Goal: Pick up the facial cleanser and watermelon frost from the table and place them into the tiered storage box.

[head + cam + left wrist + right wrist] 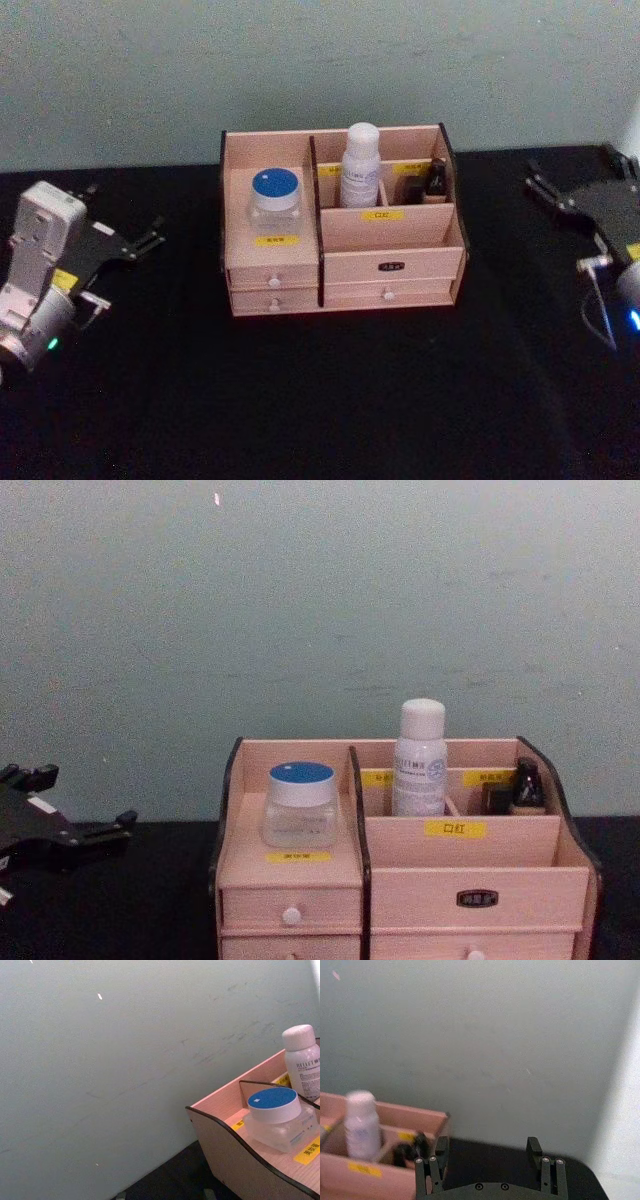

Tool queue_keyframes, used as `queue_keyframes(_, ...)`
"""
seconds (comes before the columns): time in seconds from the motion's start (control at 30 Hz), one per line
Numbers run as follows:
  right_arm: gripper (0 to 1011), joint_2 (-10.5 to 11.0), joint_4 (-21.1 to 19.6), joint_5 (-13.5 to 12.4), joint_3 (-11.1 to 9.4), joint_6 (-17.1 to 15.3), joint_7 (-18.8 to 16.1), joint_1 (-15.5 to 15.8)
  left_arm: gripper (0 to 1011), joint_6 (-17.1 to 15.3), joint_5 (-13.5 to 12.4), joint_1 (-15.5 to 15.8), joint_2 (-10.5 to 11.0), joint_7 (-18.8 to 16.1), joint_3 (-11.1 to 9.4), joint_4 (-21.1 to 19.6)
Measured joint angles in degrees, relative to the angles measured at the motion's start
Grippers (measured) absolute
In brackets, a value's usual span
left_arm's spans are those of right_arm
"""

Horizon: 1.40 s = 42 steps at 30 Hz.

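The tiered storage box (392, 231) stands at the middle of the black table. The facial cleanser (360, 165), a tall white bottle, is upright in a rear compartment of the box. The watermelon frost (275, 199), a squat jar with a blue lid, rests on the box's left tier. In the chest view the bottle (419, 757) and the jar (300, 803) sit in the same places. My left gripper (120, 214) is open, well to the left of the box. My right gripper (490, 1161) is open and holds nothing, far to the right of the box (395, 1132).
A small dark bottle (435, 180) stands in the box's rear right compartment. Drawers with white knobs (291, 915) face me. A pale grey wall (320, 600) rises just behind the box. Bare black table (330, 400) lies in front of the box and on both sides.
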<state>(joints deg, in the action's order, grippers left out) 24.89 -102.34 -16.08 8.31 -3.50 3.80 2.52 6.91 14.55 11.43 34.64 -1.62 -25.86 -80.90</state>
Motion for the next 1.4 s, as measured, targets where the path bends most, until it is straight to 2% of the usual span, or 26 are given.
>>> queue_keyframes(0.1,1000,-0.8,1.0,0.6,-0.5,0.0,0.9,1.3,1001,0.0,0.0,0.0,0.0,0.0,0.0,0.0)
queue_keyframes(0.33,1000,-2.3,4.0,0.9,-0.8,-1.1,0.8,1.9,1001,0.0,0.0,0.0,0.0,0.0,0.0,0.0)
queue_keyframes(0.5,1000,-3.1,6.2,1.4,-0.6,-2.5,0.1,1.4,1001,0.0,0.0,0.0,0.0,0.0,0.0,0.0)
queue_keyframes(0.97,1000,-4.4,8.9,2.7,-0.1,-4.7,-3.4,-0.2,1001,0.0,0.0,0.0,0.0,0.0,0.0,0.0)
queue_keyframes(1.4,1000,-5.1,9.9,3.6,0.4,-6.0,-4.9,-1.1,1001,0.0,0.0,0.0,0.0,0.0,0.0,0.0)
